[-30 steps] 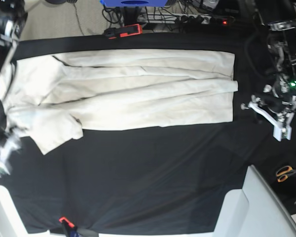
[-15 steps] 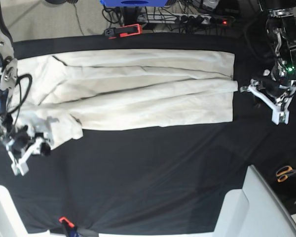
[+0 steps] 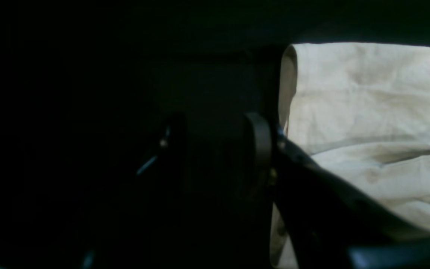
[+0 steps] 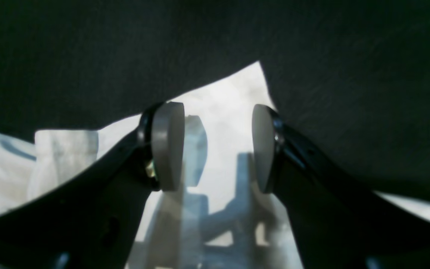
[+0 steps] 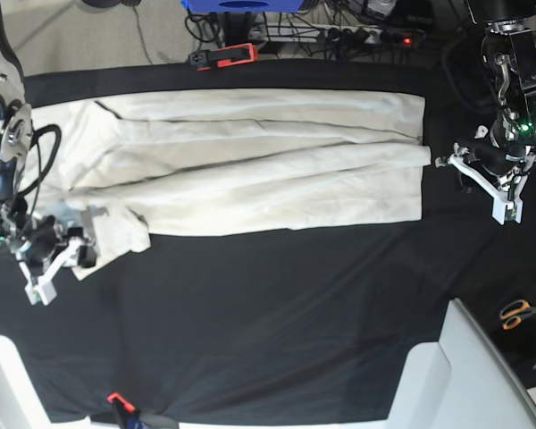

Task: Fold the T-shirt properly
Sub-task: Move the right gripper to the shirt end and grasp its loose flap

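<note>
Right gripper (image 5: 61, 256) moved onto T-shirt (image 5: 250, 161), jaws apart.

We see the T-shirt (image 5: 250, 161) spread along the table's (image 5: 277, 313) far edge, our right gripper (image 5: 61, 255) over its near-left corner, our left gripper (image 5: 482, 183) just beyond its right end.
</note>
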